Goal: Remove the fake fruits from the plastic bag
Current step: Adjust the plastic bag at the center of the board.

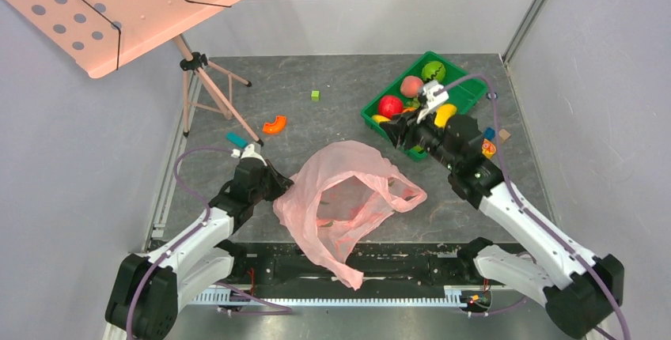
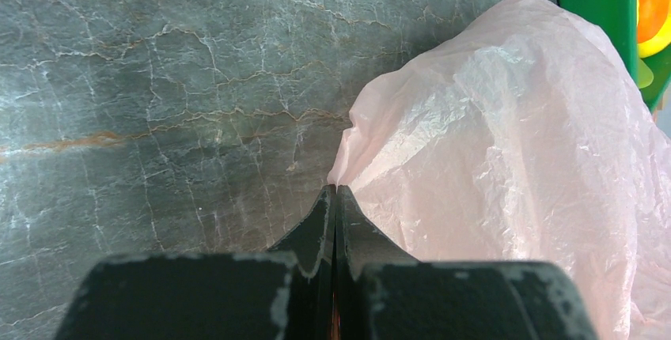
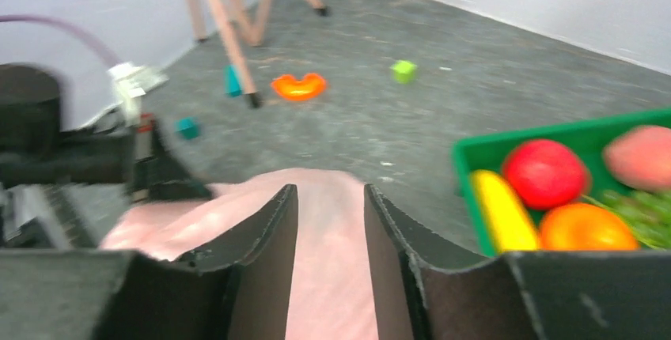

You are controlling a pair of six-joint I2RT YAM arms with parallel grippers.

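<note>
Plastic bag seen crumpled, translucent pink | left gripper jaws clamped on its edge | right gripper jaws held apart | red apple seated in green tray

Overhead; 2 close wrist views share bag.

music stand far-left | green tray far-right | orange piece | green cube

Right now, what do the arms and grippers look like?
The left arm and right arm: white link shells, black joints and bases, a purple cable looping beside each. The left gripper and right gripper: black tapered fingers, edges scuffed pale grey.
</note>
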